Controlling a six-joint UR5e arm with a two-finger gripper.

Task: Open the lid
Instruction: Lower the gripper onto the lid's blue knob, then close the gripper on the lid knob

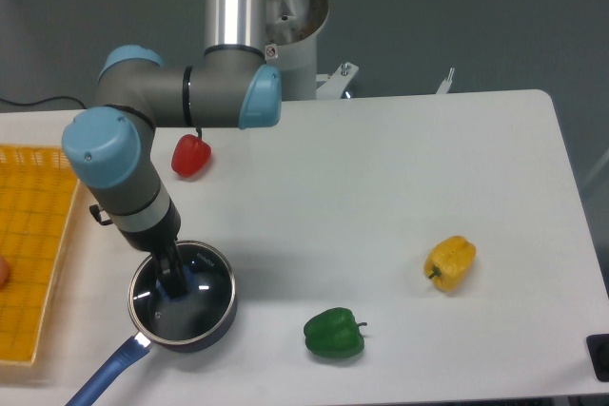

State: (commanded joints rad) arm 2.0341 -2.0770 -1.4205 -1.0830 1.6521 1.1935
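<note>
Lid [195,294] sits on saucepan [183,299] at table's [400,178] front-left. Pincer [173,279] directly above lid's blue knob [177,284], fingers reaching down over it. Spread or pinching knob: cannot tell, wrist hides it. Next move likely gripping knob, or lifting if already gripped.

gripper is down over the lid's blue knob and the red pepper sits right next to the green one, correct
Not quite. The gripper is at the lid knob, but the camera view shows the red pepper far from the green pepper, up near the arm's base.
</note>
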